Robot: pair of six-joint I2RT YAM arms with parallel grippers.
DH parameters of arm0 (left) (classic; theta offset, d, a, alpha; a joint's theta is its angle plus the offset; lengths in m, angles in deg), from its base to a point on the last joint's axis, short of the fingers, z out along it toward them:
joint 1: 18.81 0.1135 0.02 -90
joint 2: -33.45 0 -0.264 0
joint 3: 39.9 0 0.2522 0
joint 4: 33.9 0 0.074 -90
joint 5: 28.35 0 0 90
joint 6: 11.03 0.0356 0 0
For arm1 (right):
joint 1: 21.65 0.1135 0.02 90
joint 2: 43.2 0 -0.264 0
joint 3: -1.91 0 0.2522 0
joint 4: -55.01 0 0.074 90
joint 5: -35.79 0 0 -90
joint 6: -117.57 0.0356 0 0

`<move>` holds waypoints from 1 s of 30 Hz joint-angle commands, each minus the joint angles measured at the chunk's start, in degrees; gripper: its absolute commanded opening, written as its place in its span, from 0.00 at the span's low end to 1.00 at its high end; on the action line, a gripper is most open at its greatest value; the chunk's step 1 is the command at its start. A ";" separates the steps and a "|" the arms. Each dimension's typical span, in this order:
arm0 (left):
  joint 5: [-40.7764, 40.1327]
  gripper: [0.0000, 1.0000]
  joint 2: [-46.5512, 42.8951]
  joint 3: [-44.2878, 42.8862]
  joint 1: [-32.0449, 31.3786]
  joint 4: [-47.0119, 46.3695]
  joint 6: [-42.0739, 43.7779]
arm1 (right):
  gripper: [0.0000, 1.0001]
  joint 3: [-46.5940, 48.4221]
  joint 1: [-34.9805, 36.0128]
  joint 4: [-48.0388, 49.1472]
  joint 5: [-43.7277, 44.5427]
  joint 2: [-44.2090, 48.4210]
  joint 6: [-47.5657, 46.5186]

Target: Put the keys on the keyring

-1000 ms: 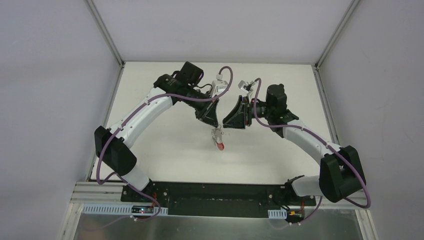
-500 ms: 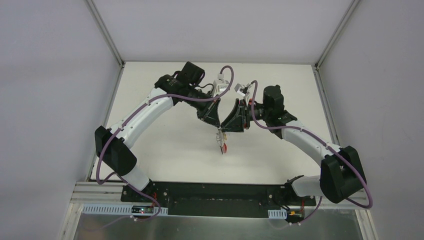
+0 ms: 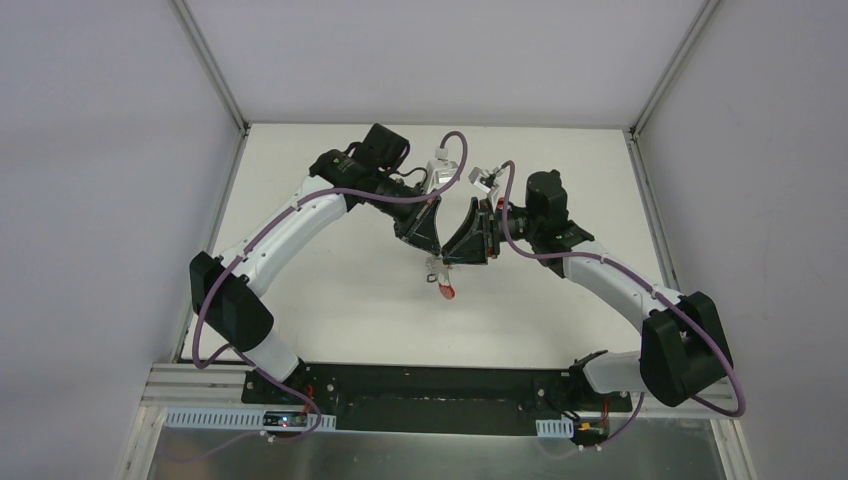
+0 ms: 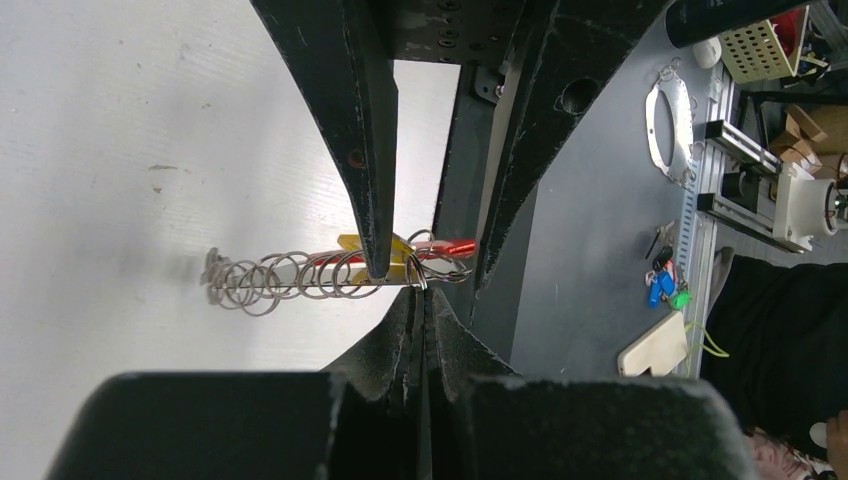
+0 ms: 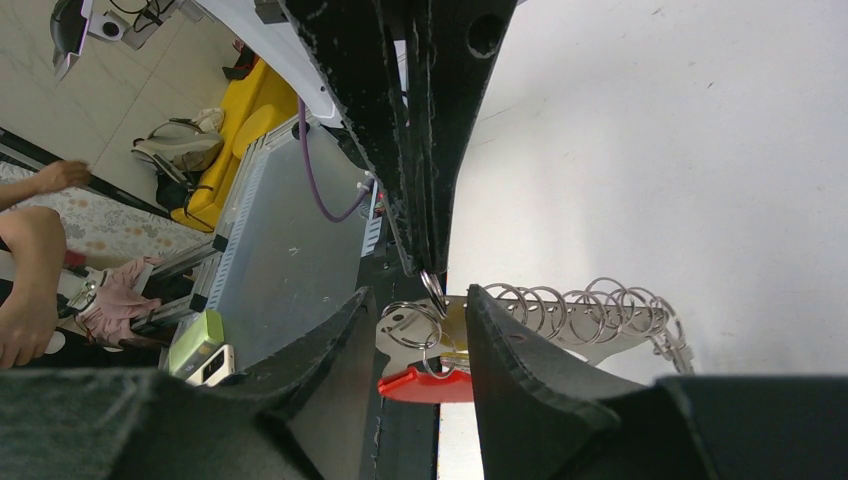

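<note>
My left gripper [image 4: 424,292] is shut on a thin silver split ring [image 4: 424,272] of a hanging bundle. The bundle is a flat silver metal strip [image 5: 600,335] threaded with several small rings [image 4: 275,282], a bright red plastic piece [image 5: 430,385] and a yellow piece [image 4: 352,243]. I cannot tell keys from keyring within it. My right gripper [image 5: 418,292] is open, its fingers [image 5: 520,370] straddling the bundle's red end without clamping it. In the top view both grippers [image 3: 440,258] meet above the table's middle, with the red piece [image 3: 447,291] dangling below them.
The white table [image 3: 330,290] is enclosed by pale walls with metal corner posts [image 3: 212,70]. Beyond the near edge lies a grey bench [image 4: 600,250] with small blue and green keys [image 4: 663,287]. A person's arm [image 5: 25,290] shows outside the cell.
My right gripper has barely moved, still close up against my left gripper, and its fingers straddle the bundle. The hanging red piece swung slightly right. The left arm stayed put.
</note>
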 commanded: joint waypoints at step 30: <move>4.49 0.00 -0.34 0.73 -0.77 -0.54 0.91 | 0.41 2.99 -0.28 -0.81 -1.84 1.01 -1.48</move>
